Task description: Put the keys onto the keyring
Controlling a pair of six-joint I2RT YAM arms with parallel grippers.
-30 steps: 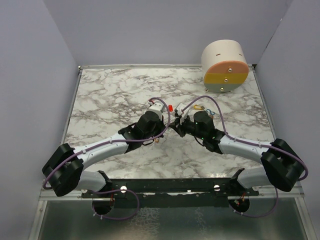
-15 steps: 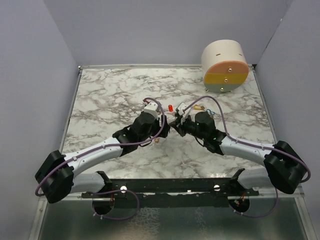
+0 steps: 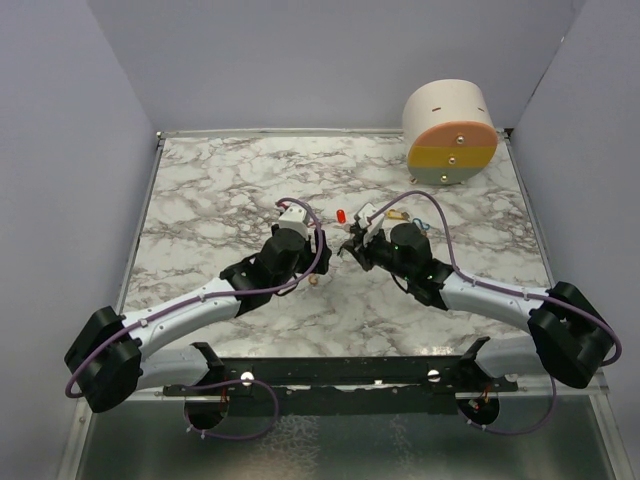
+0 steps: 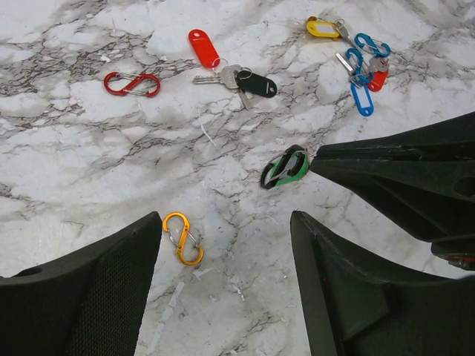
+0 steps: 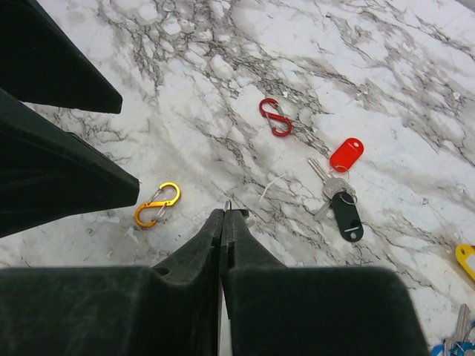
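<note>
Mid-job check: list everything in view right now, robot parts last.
red S-shaped wire clip: one, red, alone, left of the key bunch.
orange S-shaped wire clip: one, orange, nearest the left wrist camera.
metal keys on red and black plastic tags: one bunch, mid-table.
yellow, blue and red plastic tags with blue clips: one cluster, right of that bunch.
small green-and-black oval piece: one, pinched at the right end effector tip.
cream cylindrical drum with orange-and-yellow face: one, far right table corner.
white marble-patterned table: one, under everything.
left end effector: black, open.
right end effector: black, shut.

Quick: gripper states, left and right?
Left gripper: open, holding nothing.
Right gripper: closed on the green clip.
</note>
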